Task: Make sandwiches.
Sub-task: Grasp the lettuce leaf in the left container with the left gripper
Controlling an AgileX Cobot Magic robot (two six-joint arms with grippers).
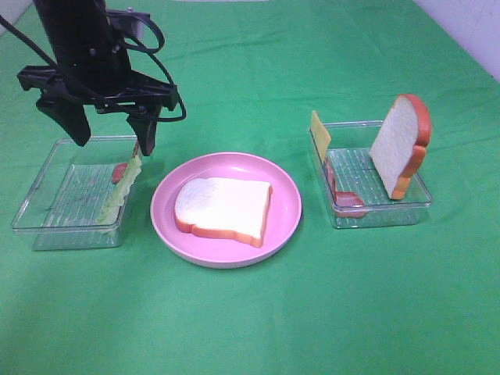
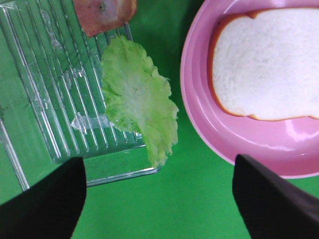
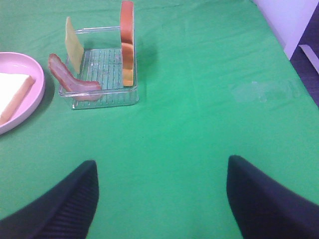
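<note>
Limits of view: the right gripper [image 3: 162, 199] does not appear in the high view. Only its two dark fingers show in its own wrist view, spread wide with nothing between them, over bare green cloth [image 3: 199, 124] and well apart from the right tray [image 1: 375, 211].

The left gripper [image 1: 112, 143] hangs above the plate-side edge of the left tray [image 1: 47, 211], jaws spread and holding nothing.

The meat piece [image 2: 104, 15] in the left tray is cut off by the edge of the left wrist view. From above it is mostly hidden behind the gripper and the lettuce leaf [image 1: 121, 191]. The leaf shows nearly edge-on from above, and the wrist view shows it draped over the tray rim toward the plate.

Count:
- Two bread slices: one [image 1: 223, 209] lying flat on the pink plate [image 1: 160, 207], with nothing on it, and one [image 1: 400, 144] standing on edge in the right tray.
- One cheese square [image 1: 319, 133], upright at that tray's plate-side wall.
- Two pieces of meat, counting the strip [image 1: 344, 199] in the right tray.
- One lettuce leaf.
- Two trays.
- One plate.
</note>
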